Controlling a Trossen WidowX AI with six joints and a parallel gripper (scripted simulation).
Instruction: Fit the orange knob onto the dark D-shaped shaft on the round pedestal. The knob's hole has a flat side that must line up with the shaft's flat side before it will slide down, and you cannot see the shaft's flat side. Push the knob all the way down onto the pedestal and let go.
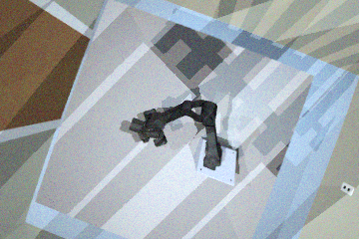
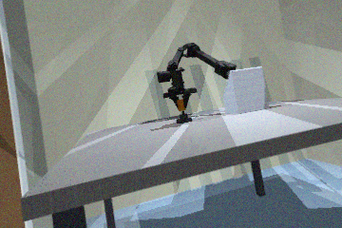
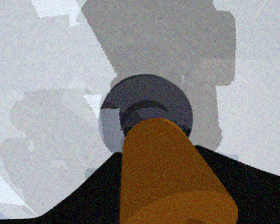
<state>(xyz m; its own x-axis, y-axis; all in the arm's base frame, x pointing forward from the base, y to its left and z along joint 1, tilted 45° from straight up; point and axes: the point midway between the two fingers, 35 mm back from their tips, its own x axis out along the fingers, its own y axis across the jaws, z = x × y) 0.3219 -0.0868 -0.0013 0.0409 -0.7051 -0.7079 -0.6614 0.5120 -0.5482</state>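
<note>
Orange knob (image 3: pixel 171 187) sits clamped between the black fingers of the gripper (image 2: pixel 180 97), hanging just above the round pedestal (image 3: pixel 146 100) and its dark shaft (image 2: pixel 183 116), on the grey table (image 2: pixel 199 144) left of the white block (image 2: pixel 244 89).

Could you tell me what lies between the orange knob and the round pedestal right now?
The dark shaft: the exterior view shows it between the knob, held in the gripper, and the pedestal.
</note>
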